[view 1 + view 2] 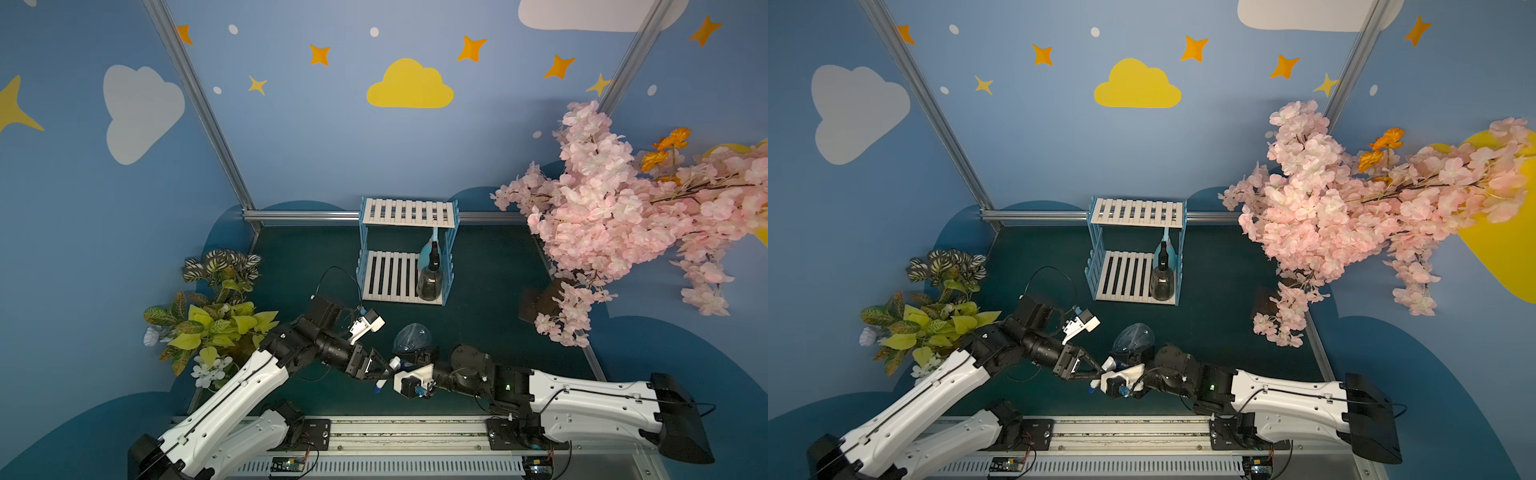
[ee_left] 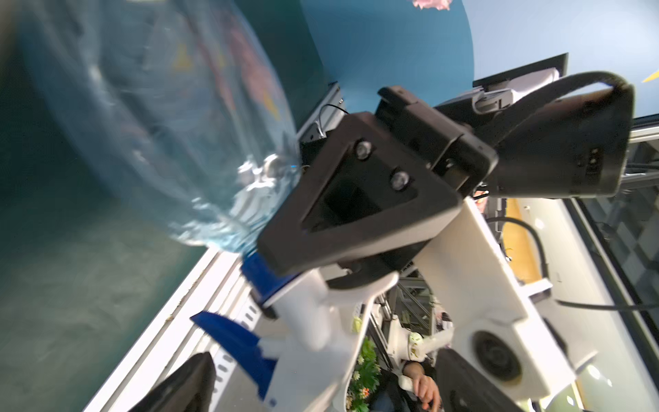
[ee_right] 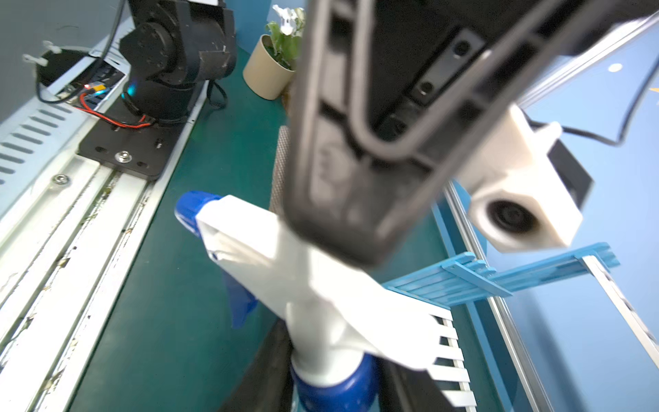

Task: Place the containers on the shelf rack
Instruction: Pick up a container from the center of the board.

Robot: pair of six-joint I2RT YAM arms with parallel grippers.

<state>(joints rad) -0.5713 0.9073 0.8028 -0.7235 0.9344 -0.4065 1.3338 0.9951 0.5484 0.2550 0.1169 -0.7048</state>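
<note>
Gripping the clear bottle [image 1: 411, 337] by its neck, the right gripper [image 1: 405, 360] holds it tipped at 6 o'clock from the shelf rack [image 1: 405, 257]. The left gripper [image 1: 386, 371] gapes wide around its trigger head. The dark bottle [image 1: 429, 284] and light-blue bottle [image 1: 426, 253] stand on the rack's lower shelf.

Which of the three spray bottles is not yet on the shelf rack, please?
The clear bottle, in front of the shelf rack; the dark bottle and light-blue bottle stand on its lower shelf.
</note>
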